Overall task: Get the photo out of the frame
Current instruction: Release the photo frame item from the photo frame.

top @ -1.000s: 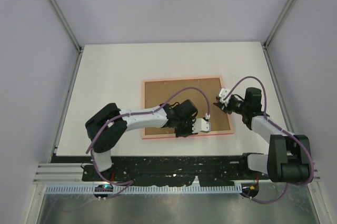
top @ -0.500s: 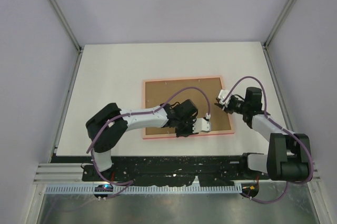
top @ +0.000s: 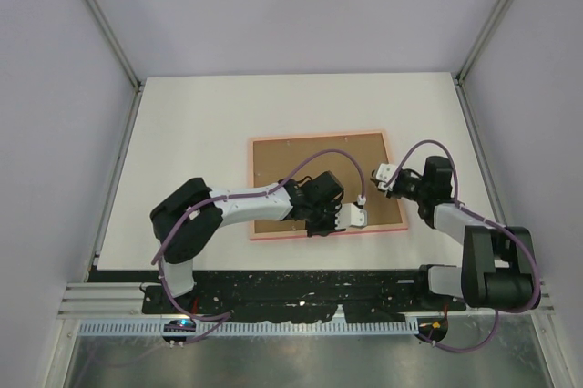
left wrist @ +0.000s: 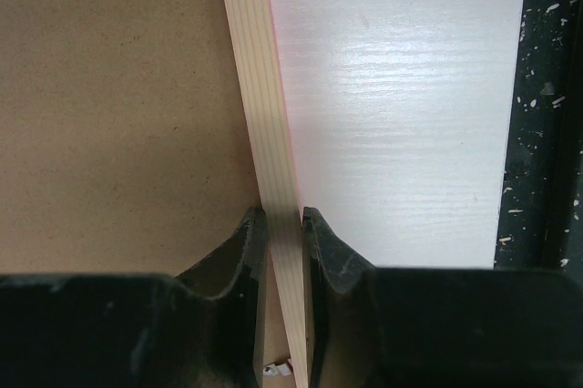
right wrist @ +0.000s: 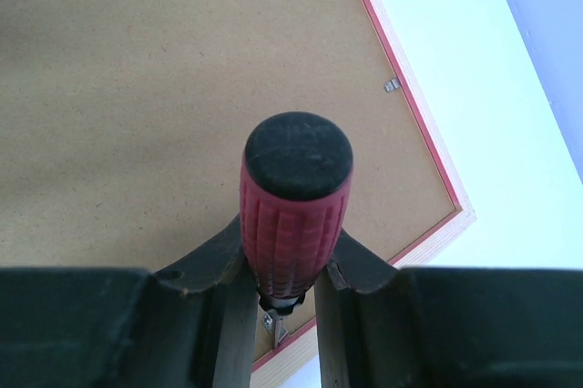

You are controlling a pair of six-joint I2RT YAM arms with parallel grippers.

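Levering small metal tab (right wrist: 276, 326): keep tip low, twist gently; right gripper (right wrist: 290, 244) clamps red-handled screwdriver (right wrist: 296, 188); left gripper (left wrist: 282, 224) clamps near rail of face-down thin pink rectangular frame (left wrist: 260, 87); photo unseen, likely under brown backing board (right wrist: 137, 87).

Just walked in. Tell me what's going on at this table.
The pink frame lies face down on the table, with its brown backing board facing up. The left arm's fingers pinch the frame's near rail. The right arm's fingers hold a red-handled tool, handle up, over a small metal tab at the frame's right edge. The board is still in place, so the photo is hidden and not yet out.
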